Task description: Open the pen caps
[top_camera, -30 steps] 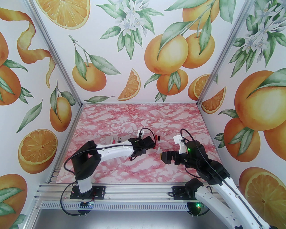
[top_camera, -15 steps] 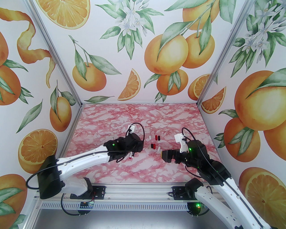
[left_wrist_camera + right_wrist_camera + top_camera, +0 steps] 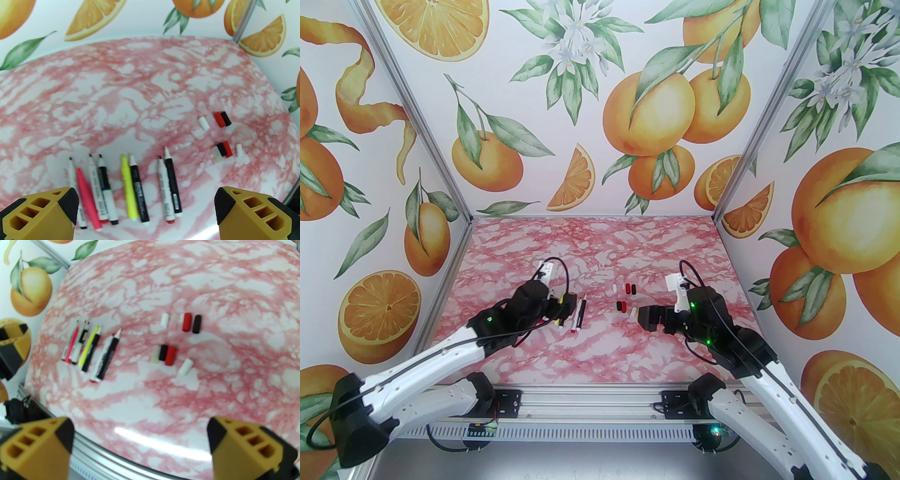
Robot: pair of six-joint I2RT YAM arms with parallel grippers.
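Pulled back leftward since a second ago, the left arm (image 3: 440, 356) now hangs over the near ends of the pens (image 3: 128, 187), with the left jaws spread wide and holding nothing. Eight uncapped pens lie side by side in a row on the worktop (image 3: 117, 93), tips pointing away. Well apart to their right, the caps (image 3: 221, 119) lie in two loose groups of white, red and black. On the right arm (image 3: 768, 375), the right jaws are also spread and empty, just beside the nearest caps.
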